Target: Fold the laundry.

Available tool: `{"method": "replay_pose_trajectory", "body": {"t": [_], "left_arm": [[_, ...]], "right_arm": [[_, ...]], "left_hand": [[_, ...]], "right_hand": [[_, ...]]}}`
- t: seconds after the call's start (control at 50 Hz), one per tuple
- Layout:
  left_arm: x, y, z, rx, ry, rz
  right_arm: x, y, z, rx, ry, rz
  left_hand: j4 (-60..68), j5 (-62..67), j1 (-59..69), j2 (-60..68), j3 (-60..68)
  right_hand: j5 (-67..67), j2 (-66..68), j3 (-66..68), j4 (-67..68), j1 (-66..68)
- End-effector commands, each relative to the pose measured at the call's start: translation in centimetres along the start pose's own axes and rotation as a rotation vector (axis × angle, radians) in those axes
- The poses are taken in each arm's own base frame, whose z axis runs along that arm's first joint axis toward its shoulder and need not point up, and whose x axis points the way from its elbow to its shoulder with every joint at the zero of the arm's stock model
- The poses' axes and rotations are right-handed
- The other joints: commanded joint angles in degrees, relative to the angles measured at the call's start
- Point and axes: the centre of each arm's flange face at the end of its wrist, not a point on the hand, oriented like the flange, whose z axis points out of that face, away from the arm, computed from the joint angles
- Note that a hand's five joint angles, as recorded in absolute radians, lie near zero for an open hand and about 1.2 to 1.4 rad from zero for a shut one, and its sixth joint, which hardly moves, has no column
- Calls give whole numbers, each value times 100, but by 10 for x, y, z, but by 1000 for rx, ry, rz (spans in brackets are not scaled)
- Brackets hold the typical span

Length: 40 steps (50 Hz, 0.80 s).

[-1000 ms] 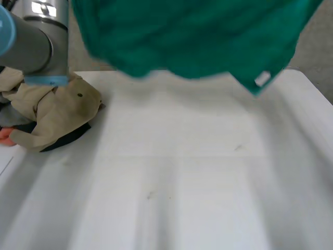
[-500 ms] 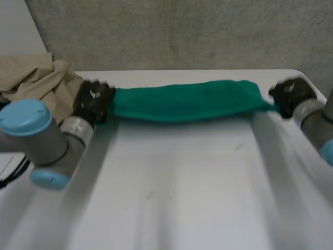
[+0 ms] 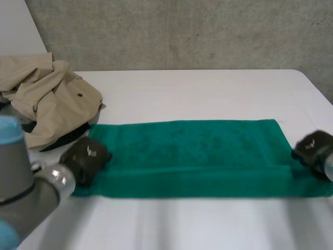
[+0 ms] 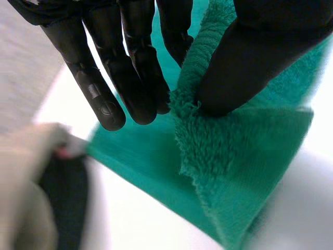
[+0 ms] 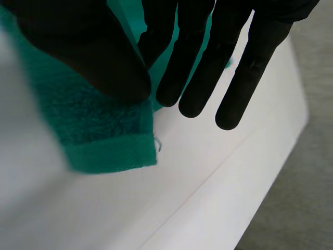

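Note:
A green towel [image 3: 192, 151] lies partly spread across the white table [image 3: 208, 88], its long side running left to right, with a folded strip along its near edge. My left hand [image 3: 86, 159] is at the towel's near left corner. In the left wrist view its thumb [image 4: 260, 57] pinches the fluffy edge of the towel [image 4: 244, 172] against the fingers [image 4: 130, 78]. My right hand [image 3: 312, 148] is at the near right corner. There the right hand's thumb [image 5: 93, 57] presses the towel [image 5: 99, 130] against straight fingers [image 5: 208, 62].
A crumpled beige garment [image 3: 47, 99] lies at the table's back left on top of a dark item [image 3: 67, 139], close to the towel's left end. The table's right edge [image 5: 234, 172] runs just beyond my right hand. A grey wall stands behind.
The towel hung high in the air, came down stretched between both hands at the back, then was drawn toward the front and now lies with its far part on the table, its near edge still held up by both hands.

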Motion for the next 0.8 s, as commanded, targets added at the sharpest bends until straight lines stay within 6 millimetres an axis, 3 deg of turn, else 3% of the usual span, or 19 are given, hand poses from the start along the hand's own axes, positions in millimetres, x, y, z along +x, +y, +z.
{"method": "replay_pose_trajectory", "body": {"t": [0.02, 0.12, 0.26, 0.28, 0.32, 0.36, 0.38, 0.48, 0.5, 0.56, 0.62, 0.66, 0.74, 0.8], "left_arm": [[-32, -22, 80, 193, -192, 40], [-31, -28, 131, 224, -215, 56], [-42, -23, 166, 156, -306, 36], [-44, -25, 169, 163, -316, 32], [-44, -29, 170, 174, -318, 29], [-42, -37, 169, 198, -319, 17], [-39, -40, 169, 207, -314, 12], [-42, -65, 150, 266, -316, -60], [-46, -70, 144, 278, -321, -74], [-52, -79, 121, 301, -317, -132], [-54, -82, 98, 310, -304, -176], [-53, -81, 89, 311, -299, -187], [-47, -75, 71, 296, -286, -194], [-39, -67, 66, 290, -266, -192]], "right_arm": [[3, -39, 63, 163, 131, 40], [10, -47, 111, 203, 244, 41], [10, -62, 151, 262, 304, 35], [11, -64, 154, 271, 313, 39], [10, -68, 160, 282, 319, 45], [14, -76, 162, 310, 336, 54], [16, -78, 161, 319, 345, 63], [41, -88, 143, 366, 392, 221], [50, -90, 131, 383, 399, 287], [50, -89, 114, 384, 359, 352], [47, -85, 83, 378, 267, 399], [44, -72, 67, 337, 187, 425], [30, -32, 54, 201, 48, 492], [16, -14, 51, 137, -21, 522]], "left_hand": [[1121, 1208, 1459, 1135, 1169], [1121, 1208, 1459, 1135, 1169], [1121, 1208, 1459, 1135, 1169], [-725, -638, -387, -712, -678], [-5879, -5792, -5541, -5865, -5831], [-5204, -5117, -4867, -5191, -5157], [-5879, -5792, -5541, -5865, -5831], [-5879, -5792, -5541, -5865, -5831], [-5879, -5792, -5541, -5865, -5831], [-5879, -5792, -5541, -5865, -5831], [-5879, -5792, -5541, -5865, -5831], [-5879, -5792, -5541, -5865, -5831], [-5879, -5792, -5541, -5865, -5831], [-5879, -5792, -5541, -5865, -5831]], "right_hand": [[1038, 1295, 1187, 1137, 1475], [1038, 1295, 1187, 1137, 1475], [1038, 1295, 1187, 1137, 1475], [12, 269, 160, 110, 448], [-5962, -5705, -5813, -5863, -5525], [-5962, -5705, -5813, -5863, -5525], [-5962, -5705, -5813, -5863, -5525], [-5962, -5705, -5813, -5863, -5525], [-5962, -5705, -5813, -5863, -5525], [-5962, -5705, -5813, -5863, -5525], [-5962, -5705, -5813, -5863, -5525], [-5962, -5705, -5813, -5863, -5525], [-5668, -5411, -5520, -5570, -5232], [-5516, -5259, -5367, -5418, -5079]]}}
